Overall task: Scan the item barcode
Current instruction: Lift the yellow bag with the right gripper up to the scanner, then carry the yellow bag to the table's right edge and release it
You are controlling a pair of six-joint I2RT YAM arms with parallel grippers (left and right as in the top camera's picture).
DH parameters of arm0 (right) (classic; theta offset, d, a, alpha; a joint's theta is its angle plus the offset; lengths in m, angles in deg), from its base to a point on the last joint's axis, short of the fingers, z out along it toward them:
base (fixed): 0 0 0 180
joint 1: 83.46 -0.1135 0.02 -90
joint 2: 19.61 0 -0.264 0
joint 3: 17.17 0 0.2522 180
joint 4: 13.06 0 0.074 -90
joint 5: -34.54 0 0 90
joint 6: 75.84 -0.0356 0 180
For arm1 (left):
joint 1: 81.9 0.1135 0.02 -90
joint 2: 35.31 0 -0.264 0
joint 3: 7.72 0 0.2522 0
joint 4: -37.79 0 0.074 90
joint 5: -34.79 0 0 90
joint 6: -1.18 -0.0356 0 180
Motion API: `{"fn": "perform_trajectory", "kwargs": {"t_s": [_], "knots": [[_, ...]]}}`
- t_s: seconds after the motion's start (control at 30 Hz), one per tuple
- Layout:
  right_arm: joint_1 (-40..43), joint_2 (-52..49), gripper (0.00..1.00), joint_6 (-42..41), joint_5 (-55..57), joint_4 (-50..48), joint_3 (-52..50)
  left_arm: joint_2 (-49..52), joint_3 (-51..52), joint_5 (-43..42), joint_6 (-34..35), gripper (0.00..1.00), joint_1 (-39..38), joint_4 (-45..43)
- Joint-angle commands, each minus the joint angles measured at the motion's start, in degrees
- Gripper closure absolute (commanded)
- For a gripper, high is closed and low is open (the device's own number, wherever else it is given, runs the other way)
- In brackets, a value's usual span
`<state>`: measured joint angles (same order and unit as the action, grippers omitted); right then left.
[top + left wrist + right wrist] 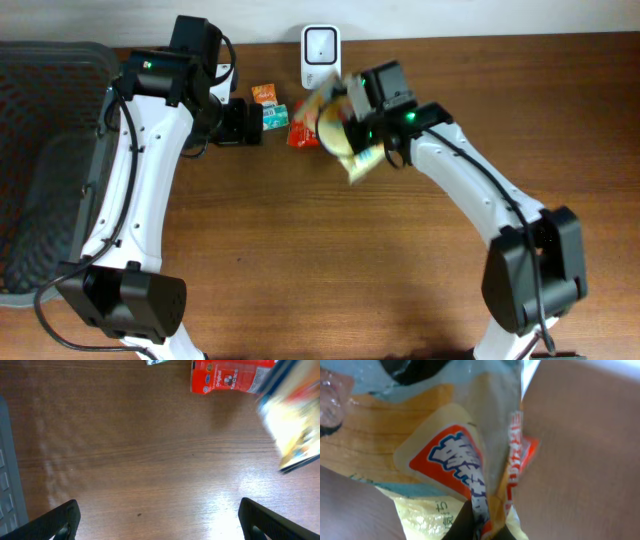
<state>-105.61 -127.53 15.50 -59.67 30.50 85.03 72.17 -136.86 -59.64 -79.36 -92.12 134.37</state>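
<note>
My right gripper (347, 127) is shut on a yellow snack bag (338, 138), which it holds lifted and tilted just below the white barcode scanner (319, 47) at the table's back edge. In the right wrist view the bag (435, 445) fills the left and middle of the frame, and the gripper (481, 526) pinches a fold of its orange, white and blue print. My left gripper (258, 120) stands wide open left of the bag, high over bare wood (159, 510) with nothing between its fingers. The bag (292, 425) shows blurred at the right of the left wrist view.
A red packet (300, 132) (227, 375) lies on the table between the two grippers. A small orange packet (264, 95) and a teal one (276, 114) lie beside it. A grey basket (40, 160) takes up the table's left end.
</note>
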Motion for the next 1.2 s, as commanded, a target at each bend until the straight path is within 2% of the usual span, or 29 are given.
{"fn": "perform_trajectory", "kwargs": {"t_s": [0.0, 0.13, 0.23, 0.3, 0.4, 0.47, 0.6, 0.77, 0.9, 1.0, 1.17], "knots": [[-0.3, 1.5, 0.96, -10.2, 0.4, -12.9, 1.5, -0.2, 0.2, 0.2, 0.3, 0.01, -0.1, -0.1], [-0.3, -3.2, 0.96, -13.1, 3.7, -38.8, 1.5, -0.2, 0.2, 0.2, 0.3, 0.01, -0.1, -0.1], [-0.3, -9.9, 0.96, -14.6, 6.0, -53.0, 1.5, -0.2, 0.2, 0.2, 0.3, 0.01, -0.1, -0.1], [-0.3, -15.4, 0.96, -19.1, 6.0, -64.0, 1.7, -0.2, 0.2, 0.2, 0.3, 0.01, -0.1, -0.1], [-0.3, -24.6, 0.96, -23.4, 6.4, -70.2, 5.3, -0.2, 0.2, 0.2, 0.3, 0.01, -0.1, -0.1], [-0.3, -28.8, 0.96, -24.3, 6.0, -70.2, 9.7, -0.2, 0.2, 0.2, 0.3, 0.01, -0.1, -0.1], [0.3, -29.6, 0.96, -23.2, 6.4, -69.4, 14.4, -0.2, 0.2, 0.2, 0.3, 0.01, -0.1, -0.1], [2.1, -29.6, 0.96, -23.3, 6.4, -67.0, 15.0, -0.2, 0.2, 0.2, 0.3, 0.01, -0.1, -0.1], [7.5, -25.7, 0.96, -23.3, 5.8, -64.9, 15.1, -0.2, 0.2, 0.2, 0.3, 0.01, -0.1, -0.1], [15.0, -18.2, 0.96, -23.3, 5.8, -52.3, 15.1, -0.2, 0.2, 0.2, 0.3, 0.01, -0.1, -0.1], [34.5, -7.7, 0.96, -23.3, 6.3, -19.8, 15.1, -0.2, 0.2, 0.2, 0.3, 0.01, -0.1, -0.1]]}}
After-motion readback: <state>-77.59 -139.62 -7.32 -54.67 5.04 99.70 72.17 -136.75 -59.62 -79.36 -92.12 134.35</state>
